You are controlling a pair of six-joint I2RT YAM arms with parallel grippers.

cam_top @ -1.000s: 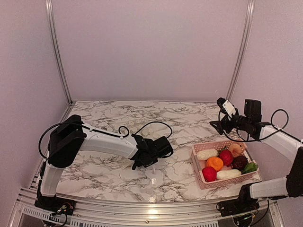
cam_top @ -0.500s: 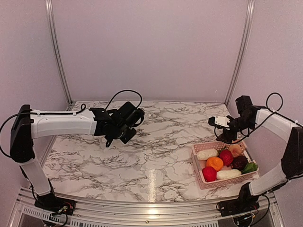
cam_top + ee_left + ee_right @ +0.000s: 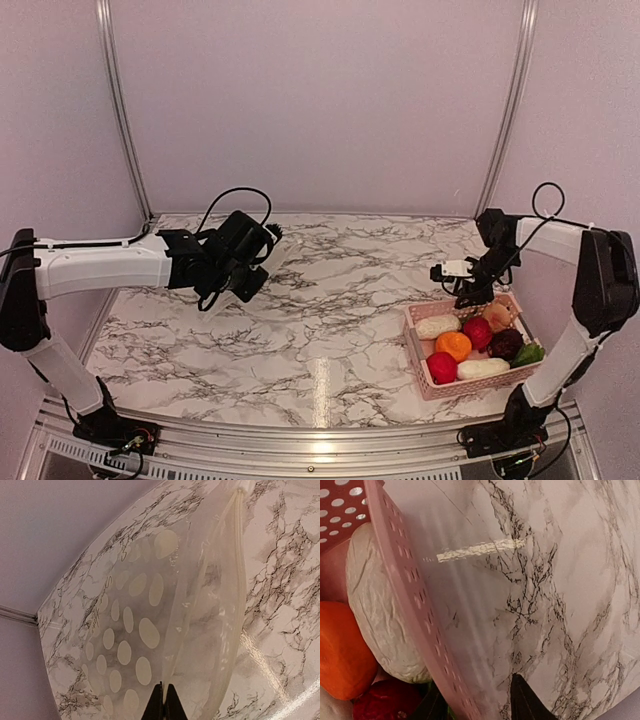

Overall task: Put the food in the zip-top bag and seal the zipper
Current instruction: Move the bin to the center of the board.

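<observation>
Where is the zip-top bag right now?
The left wrist view shows the zip-top bag pinched in the shut left gripper, over the marble table's left rear; the pink basket of food sits far across on the right.

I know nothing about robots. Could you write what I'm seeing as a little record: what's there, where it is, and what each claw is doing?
Table: marble-patterned top
Zip-top bag: clear with white dots, looks empty
Zipper: its two strips are apart, not sealed
Left gripper: shut, pinching the bag's film
Food: all in the pink basket, on the right
Right gripper: jaws apart, one either side of the basket's wall
</observation>
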